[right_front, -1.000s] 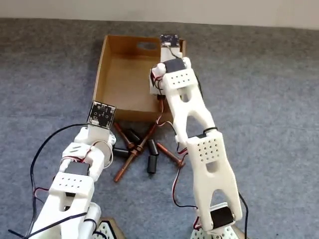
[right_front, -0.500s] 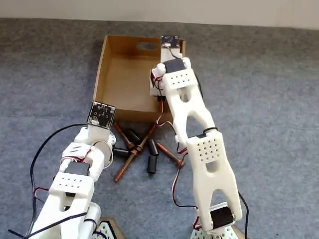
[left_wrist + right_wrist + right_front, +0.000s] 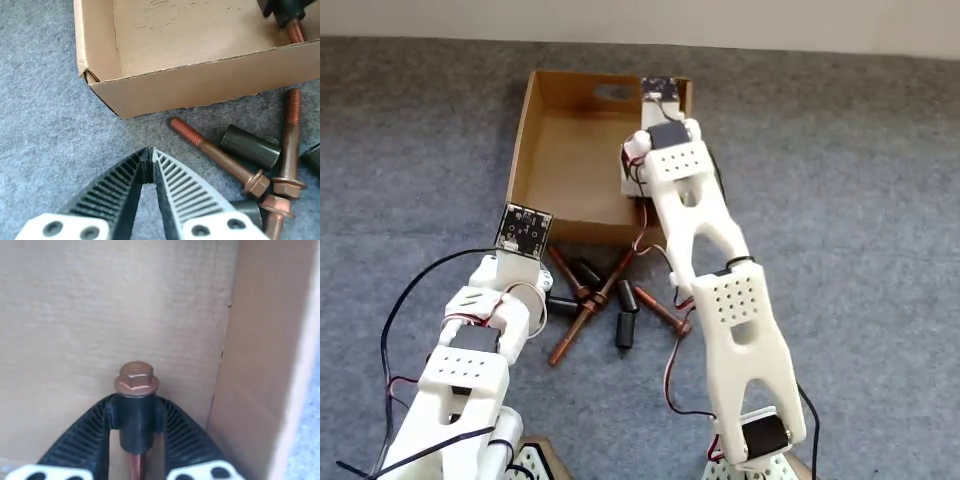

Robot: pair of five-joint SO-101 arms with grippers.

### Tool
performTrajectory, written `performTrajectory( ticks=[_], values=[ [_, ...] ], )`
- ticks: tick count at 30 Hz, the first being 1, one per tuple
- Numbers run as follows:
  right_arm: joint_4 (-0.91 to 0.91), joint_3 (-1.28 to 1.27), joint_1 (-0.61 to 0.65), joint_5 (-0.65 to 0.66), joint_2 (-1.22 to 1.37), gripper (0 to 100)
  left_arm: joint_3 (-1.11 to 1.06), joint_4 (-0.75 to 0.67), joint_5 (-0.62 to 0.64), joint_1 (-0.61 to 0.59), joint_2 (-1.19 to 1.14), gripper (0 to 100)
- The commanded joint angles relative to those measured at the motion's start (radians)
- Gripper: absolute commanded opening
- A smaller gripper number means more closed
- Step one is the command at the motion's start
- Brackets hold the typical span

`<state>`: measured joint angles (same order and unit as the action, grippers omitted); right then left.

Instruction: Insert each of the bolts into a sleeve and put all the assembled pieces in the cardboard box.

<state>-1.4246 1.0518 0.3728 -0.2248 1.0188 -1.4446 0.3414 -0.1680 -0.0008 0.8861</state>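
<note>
My right gripper (image 3: 136, 407) is shut on a black sleeve (image 3: 136, 427) with a copper bolt (image 3: 136, 380) through it, held low inside the cardboard box (image 3: 533, 150) by its right wall (image 3: 260, 365). The left wrist view shows that same piece (image 3: 289, 17) past the box's front wall (image 3: 200, 90). My left gripper (image 3: 150, 152) is shut on nothing, over carpet near the box's front corner. Loose bolts (image 3: 582, 315) and sleeves (image 3: 625, 328) lie in a pile in front of the box; one bolt (image 3: 215, 155) and a sleeve (image 3: 250, 146) lie just beside my left gripper.
Grey carpet (image 3: 840, 180) covers the whole work surface. The right arm (image 3: 685, 205) stretches over the pile and the box's front wall. The left arm (image 3: 480, 340) stands at the lower left. Most of the box floor (image 3: 575, 160) is bare.
The right arm's wrist has shifted very slightly over the box. The left arm and the loose parts have not moved.
</note>
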Motion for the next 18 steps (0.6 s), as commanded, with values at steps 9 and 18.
performTrajectory(
  ticks=[9,18],
  values=[
    [0.005,0.05,0.002,-0.009,0.005,0.7,0.004,-0.021,-0.009,-0.005,0.024,3],
    [0.005,0.05,0.002,-0.009,0.002,12.2,0.004,-0.021,-0.009,-0.005,0.024,3]
  ],
)
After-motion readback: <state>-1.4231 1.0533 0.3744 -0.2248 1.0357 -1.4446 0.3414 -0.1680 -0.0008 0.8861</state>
